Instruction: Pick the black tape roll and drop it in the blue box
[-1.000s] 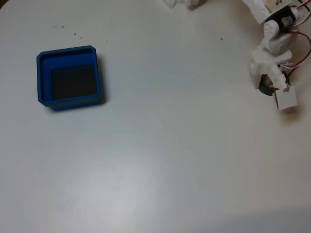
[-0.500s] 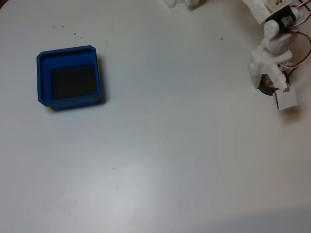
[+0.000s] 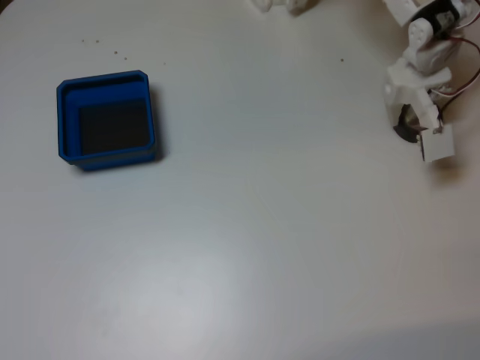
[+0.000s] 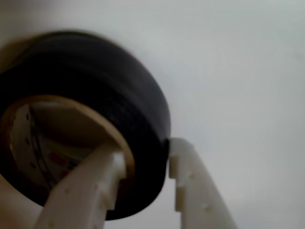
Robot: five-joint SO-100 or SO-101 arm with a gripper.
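Two white fingers [image 4: 107, 171] pinching the wall of the black tape roll [image 4: 119, 95] in the wrist view, one inside the pale core, one outside. Gripper [image 3: 411, 124] clamped on it at far right of the fixed view, upper half. Blue box [image 3: 67, 120] sitting way over on the left, well apart.

We find no legible text in either view. In the wrist view, the pale inner core of the black tape roll [image 4: 71, 119] carries dark tick marks at its 9 o'clock side and a reddish smear lower down, both too blurred to read.
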